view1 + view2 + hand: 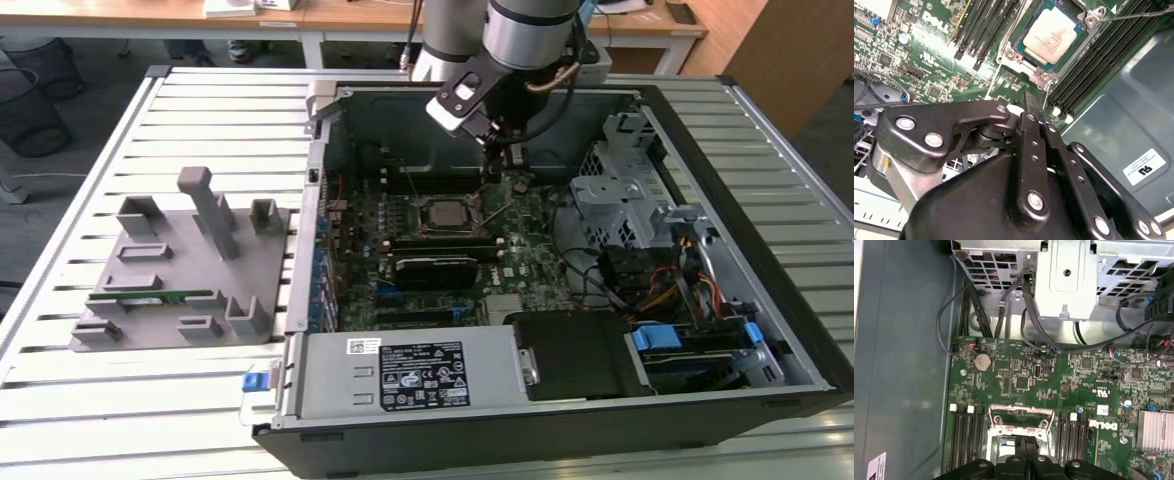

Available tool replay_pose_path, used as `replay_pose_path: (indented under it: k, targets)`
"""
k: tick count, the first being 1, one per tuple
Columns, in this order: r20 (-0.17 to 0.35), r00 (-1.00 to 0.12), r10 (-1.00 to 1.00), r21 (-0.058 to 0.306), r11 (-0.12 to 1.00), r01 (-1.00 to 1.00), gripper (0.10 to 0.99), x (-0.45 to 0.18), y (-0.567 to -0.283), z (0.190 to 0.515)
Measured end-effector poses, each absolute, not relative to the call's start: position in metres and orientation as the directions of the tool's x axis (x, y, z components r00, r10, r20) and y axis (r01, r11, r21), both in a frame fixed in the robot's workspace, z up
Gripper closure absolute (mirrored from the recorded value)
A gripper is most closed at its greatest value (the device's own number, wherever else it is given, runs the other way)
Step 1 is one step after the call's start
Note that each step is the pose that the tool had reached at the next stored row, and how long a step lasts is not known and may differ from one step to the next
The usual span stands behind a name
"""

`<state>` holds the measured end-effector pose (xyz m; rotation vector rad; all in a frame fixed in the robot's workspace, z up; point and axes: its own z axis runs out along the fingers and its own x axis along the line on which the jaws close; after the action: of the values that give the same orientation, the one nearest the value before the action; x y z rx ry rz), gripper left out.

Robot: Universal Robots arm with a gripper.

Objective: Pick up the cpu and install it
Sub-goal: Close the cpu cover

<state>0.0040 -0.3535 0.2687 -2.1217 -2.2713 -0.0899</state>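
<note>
The cpu (pixel 1054 35) sits in its socket (pixel 1013 52). The gripper (pixel 1033 102) hangs near it. Its fingers are pressed together, holding nothing.

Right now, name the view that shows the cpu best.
The second wrist view: the cpu lies close and unobstructed in its socket. The exterior view shows the cpu small. In the first wrist view the gripper blocks the socket.

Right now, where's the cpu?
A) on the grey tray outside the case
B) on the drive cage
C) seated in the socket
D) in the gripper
C: in the second wrist view the cpu lies flat inside the socket, clear of the shut gripper.
</note>
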Motion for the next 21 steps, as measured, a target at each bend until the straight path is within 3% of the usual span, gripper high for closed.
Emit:
replay_pose_path:
  k: [21]
  targets:
    - [0.058,-0.071,0.996,0.019,0.07,0.997,0.98,0.023,-0.353,0.264]
